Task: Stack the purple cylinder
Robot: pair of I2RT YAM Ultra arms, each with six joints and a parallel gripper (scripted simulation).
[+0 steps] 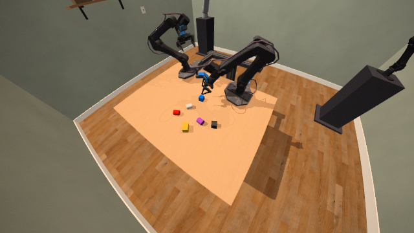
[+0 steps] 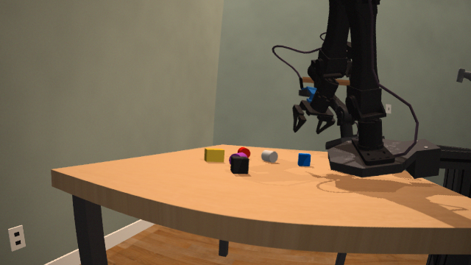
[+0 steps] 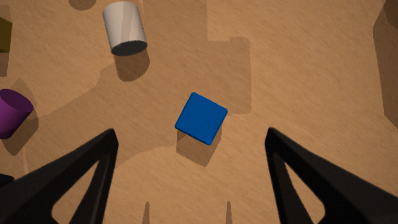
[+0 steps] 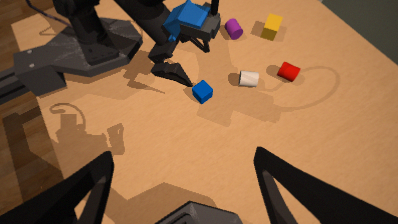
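Note:
The purple cylinder (image 1: 200, 121) lies on its side on the table between a yellow block and a black cube; in the exterior view the black cube half hides it (image 2: 237, 157). It also shows at the left edge of the left wrist view (image 3: 12, 112). The blue cube (image 1: 201, 98) sits on the table near the left arm's base. My left gripper (image 1: 206, 88) hangs open and empty a little above the blue cube (image 3: 201, 118). My right gripper (image 1: 185, 39) is open and empty, raised high at the back, looking down on the blue cube (image 4: 202, 91).
A white cylinder (image 1: 189, 105) and a red cylinder (image 1: 176, 112) lie on their sides left of the blue cube. A yellow block (image 1: 185, 126) and a black cube (image 1: 214, 124) flank the purple cylinder. The arm bases (image 1: 238, 94) stand at the table's back.

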